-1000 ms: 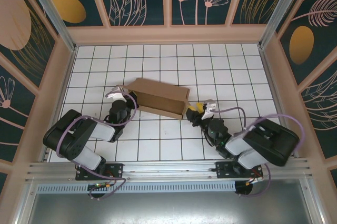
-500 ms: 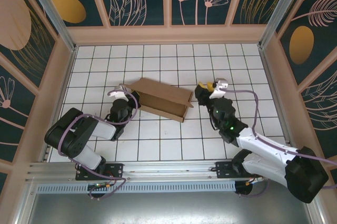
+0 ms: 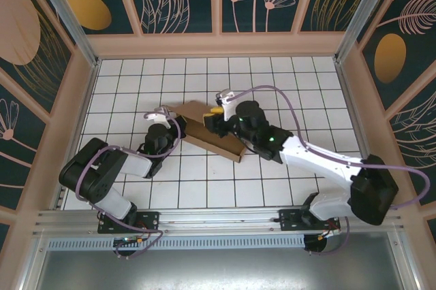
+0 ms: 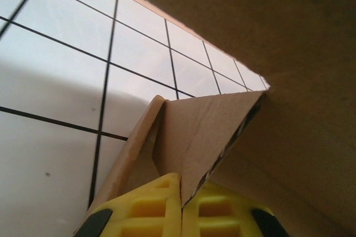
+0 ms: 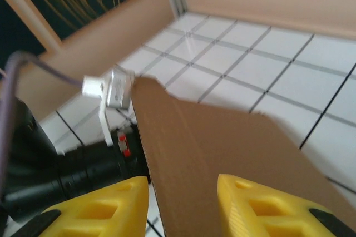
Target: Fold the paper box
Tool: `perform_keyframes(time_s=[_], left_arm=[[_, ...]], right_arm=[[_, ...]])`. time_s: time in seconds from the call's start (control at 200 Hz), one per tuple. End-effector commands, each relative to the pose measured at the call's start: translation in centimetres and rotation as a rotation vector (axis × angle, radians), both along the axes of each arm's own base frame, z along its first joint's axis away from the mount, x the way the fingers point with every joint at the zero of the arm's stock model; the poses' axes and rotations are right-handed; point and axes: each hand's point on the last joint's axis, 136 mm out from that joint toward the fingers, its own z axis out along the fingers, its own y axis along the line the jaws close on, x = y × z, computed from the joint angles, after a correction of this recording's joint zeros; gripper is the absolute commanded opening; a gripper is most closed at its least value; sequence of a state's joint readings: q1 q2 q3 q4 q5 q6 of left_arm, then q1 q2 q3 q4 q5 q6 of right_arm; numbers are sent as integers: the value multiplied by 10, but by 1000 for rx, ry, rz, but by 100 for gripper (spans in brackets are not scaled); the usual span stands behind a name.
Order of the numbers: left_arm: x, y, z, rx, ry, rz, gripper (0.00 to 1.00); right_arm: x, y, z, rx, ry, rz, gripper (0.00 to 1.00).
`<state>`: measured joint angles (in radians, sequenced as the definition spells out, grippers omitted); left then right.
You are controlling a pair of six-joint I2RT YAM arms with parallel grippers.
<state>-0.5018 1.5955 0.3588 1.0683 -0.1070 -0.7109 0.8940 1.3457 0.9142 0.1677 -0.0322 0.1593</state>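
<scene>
Your left pincer pinches the paper box by its left flap edge. Your right pincer, spread, seemingly straddles the box's upper edge. Open table lies above.

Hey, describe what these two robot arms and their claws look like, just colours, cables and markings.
The left arm and right arm are both built of chunky black joints and glossy white links, each trailed by a looping lilac cable. A small green light glows on the right arm. The claw fingers are yellow moulded plastic with recessed pockets and black outer patches.
</scene>
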Motion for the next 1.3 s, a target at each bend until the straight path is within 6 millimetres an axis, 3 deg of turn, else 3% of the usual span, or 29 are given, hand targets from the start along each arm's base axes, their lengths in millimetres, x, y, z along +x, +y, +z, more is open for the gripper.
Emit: perform_keyframes(time_s=[0.0, 0.225, 0.435, 0.575, 0.681, 0.816, 0.901, 0.991, 1.141, 1.216, 1.296], left_arm=[[-15, -17, -36, 46, 147, -113, 14], [-16, -16, -34, 74, 195, -114, 34], [-29, 11, -41, 113, 309, 11, 37], [-36, 26, -20, 103, 284, 65, 34], [-35, 27, 10, 100, 231, 66, 32], [-29, 19, 47, 112, 166, 24, 29], [-25, 10, 59, 120, 158, -19, 28], [-22, -2, 62, 109, 174, -67, 27], [-16, -22, 50, 78, 234, -136, 25], [-12, -31, 40, 65, 271, -163, 25], [-7, -41, 32, 53, 305, -193, 24]], right_arm=[[-9, 3, -37, -156, 74, 58, 38], [-8, -1, -61, -241, 75, 37, 37], [-4, -9, -86, -285, 89, -9, 37], [4, -15, -109, -310, 140, -52, 35], [7, -18, -127, -290, 179, -60, 22], [12, -25, -153, -258, 323, -86, 25], [15, -31, -173, -284, 395, -136, 25], [10, -35, -195, -352, 429, -144, 25], [8, -61, -232, -492, 444, -266, 17], [5, -58, -228, -471, 443, -246, 18], [7, -50, -201, -387, 405, -214, 19]])
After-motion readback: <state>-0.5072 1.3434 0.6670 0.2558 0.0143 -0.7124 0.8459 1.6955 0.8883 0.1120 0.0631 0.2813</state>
